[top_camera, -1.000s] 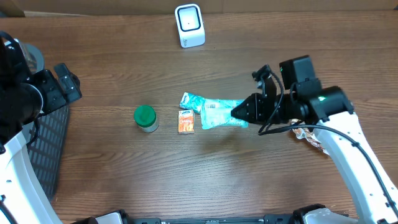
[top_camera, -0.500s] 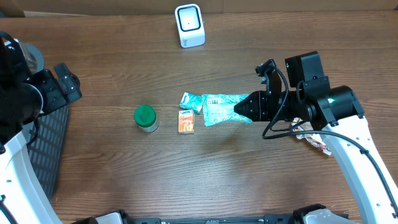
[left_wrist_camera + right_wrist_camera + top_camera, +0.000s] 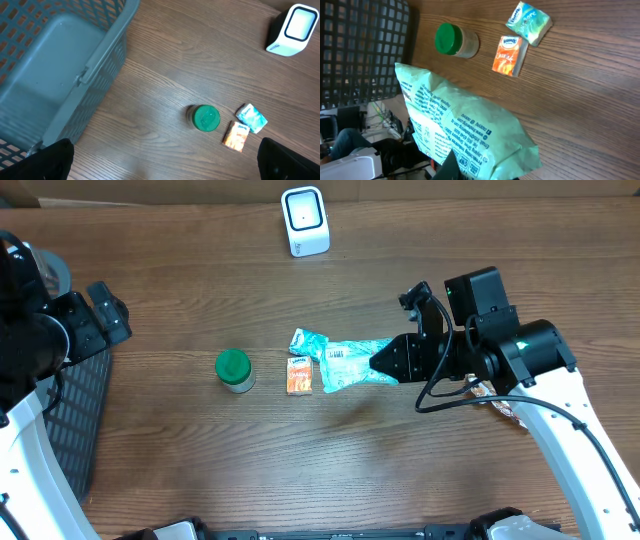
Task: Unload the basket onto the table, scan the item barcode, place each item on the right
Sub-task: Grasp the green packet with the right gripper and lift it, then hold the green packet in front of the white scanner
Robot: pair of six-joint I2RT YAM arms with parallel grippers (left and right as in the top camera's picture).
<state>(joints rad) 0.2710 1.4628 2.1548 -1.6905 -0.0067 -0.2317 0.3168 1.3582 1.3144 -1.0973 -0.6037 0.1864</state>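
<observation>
We have right pincer (image 3: 380,363) clamped on pale green crinkly plastic packet (image 3: 345,362), long axis crosswise, free end pointing left.

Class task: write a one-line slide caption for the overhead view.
Right pincer grips a pale green packet; white scanner stands beyond, green-lidded jar to the side.
</observation>
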